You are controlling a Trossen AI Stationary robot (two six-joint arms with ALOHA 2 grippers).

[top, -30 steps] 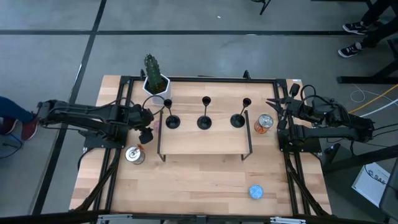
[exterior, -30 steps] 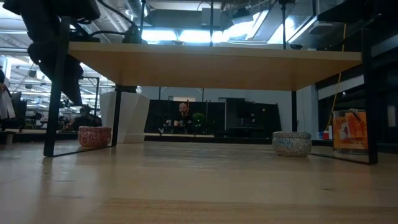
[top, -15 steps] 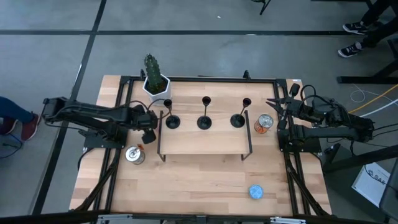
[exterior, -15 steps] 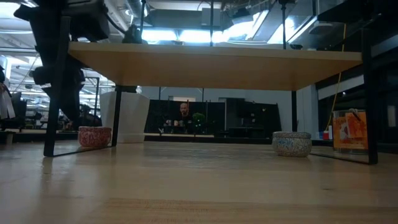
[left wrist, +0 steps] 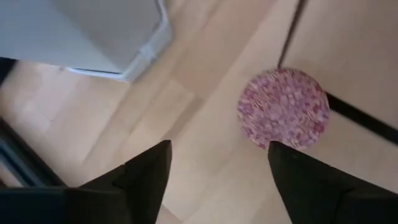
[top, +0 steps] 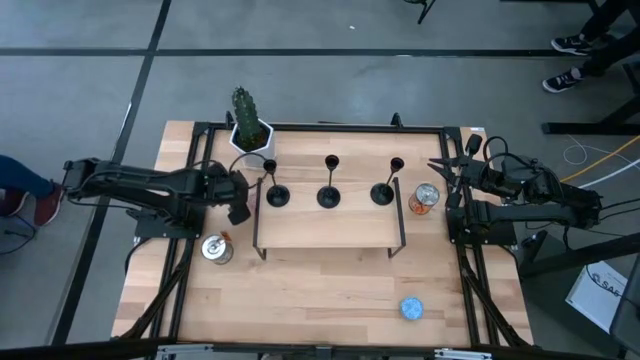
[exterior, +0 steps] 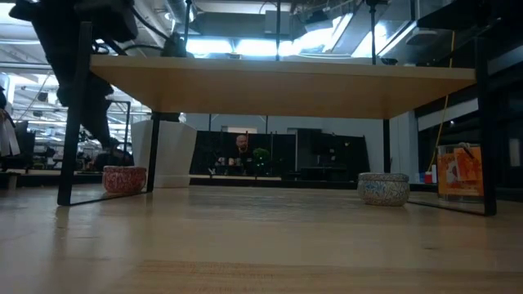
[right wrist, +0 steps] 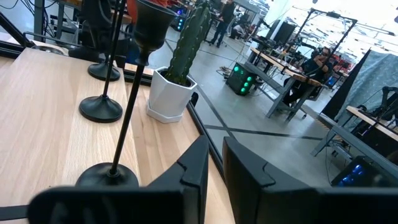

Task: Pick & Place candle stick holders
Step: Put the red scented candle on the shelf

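Overhead looks down; low camera level; both share the raised shelf (top: 328, 228).

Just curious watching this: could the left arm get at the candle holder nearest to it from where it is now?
Probably yes. The left gripper hangs open beside the shelf's left end, and the nearest candle holder stands on top at that end. Nothing lies between them.

Three candle stick holders (top: 328, 185) in a row on raised shelf (top: 328, 228), potted cactus (top: 247, 124) behind, can (top: 424, 198) right of shelf
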